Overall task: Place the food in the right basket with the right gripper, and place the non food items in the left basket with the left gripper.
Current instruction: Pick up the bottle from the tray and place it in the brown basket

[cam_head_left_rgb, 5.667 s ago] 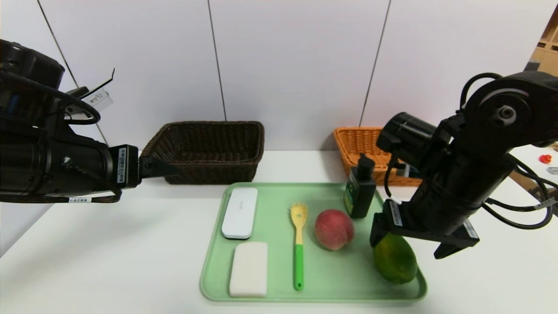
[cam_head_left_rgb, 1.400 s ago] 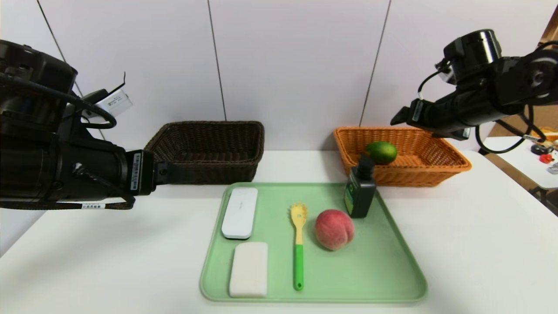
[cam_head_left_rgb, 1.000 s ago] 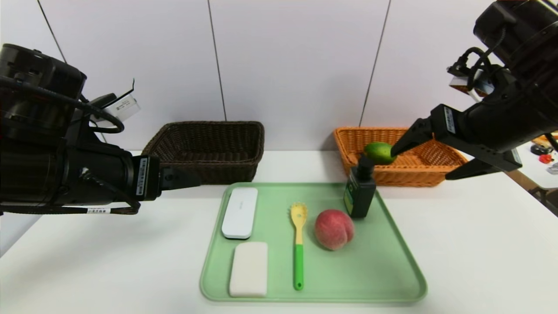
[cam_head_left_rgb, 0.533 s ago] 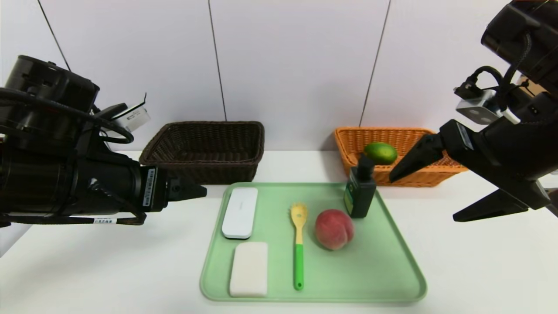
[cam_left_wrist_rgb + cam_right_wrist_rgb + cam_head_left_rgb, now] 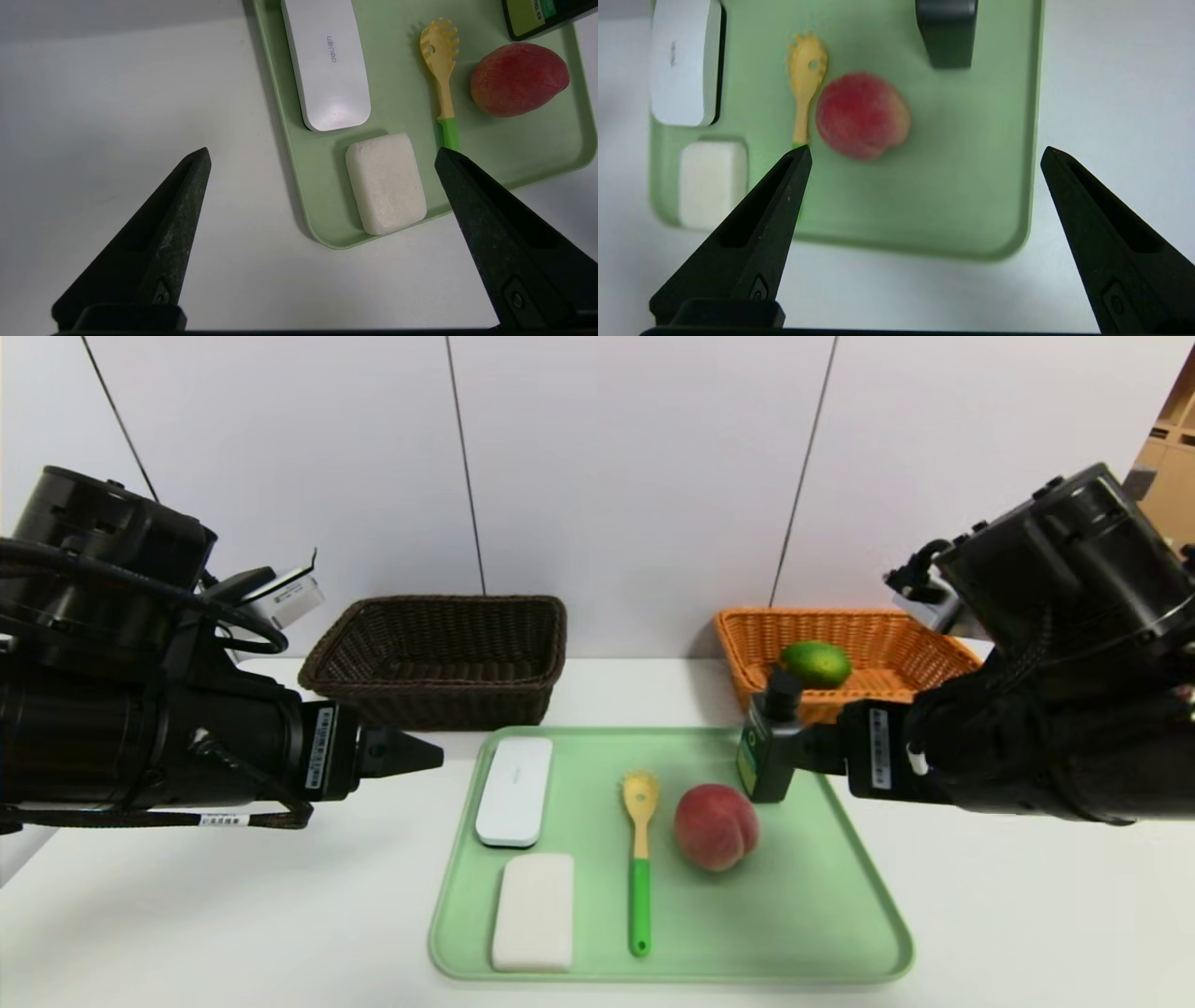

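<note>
The pink-red peach point(image 5: 715, 826) lies on the green tray point(image 5: 822, 915), right of the yellow spoon with green handle point(image 5: 639, 859). The green fruit point(image 5: 815, 663) lies in the orange basket point(image 5: 738, 658). The white case point(image 5: 513, 791) and the white soap block point(image 5: 533, 912) lie at the tray's left. The black pump bottle point(image 5: 767, 751) stands at its back right. My right gripper point(image 5: 808, 749) is open and empty, level with the bottle, right of the peach point(image 5: 861, 114). My left gripper point(image 5: 415, 753) is open and empty left of the tray, near the case point(image 5: 327, 70) and the soap block point(image 5: 386, 182).
The dark brown basket point(image 5: 439, 705) stands empty at the back left, behind the left gripper. The white table point(image 5: 1027, 896) has bare room to the right and left of the tray. A wall runs close behind both baskets.
The green fruit went from the tray into the orange basket. My right arm has swung down from above that basket to beside the bottle. My left gripper has edged right toward the tray.
</note>
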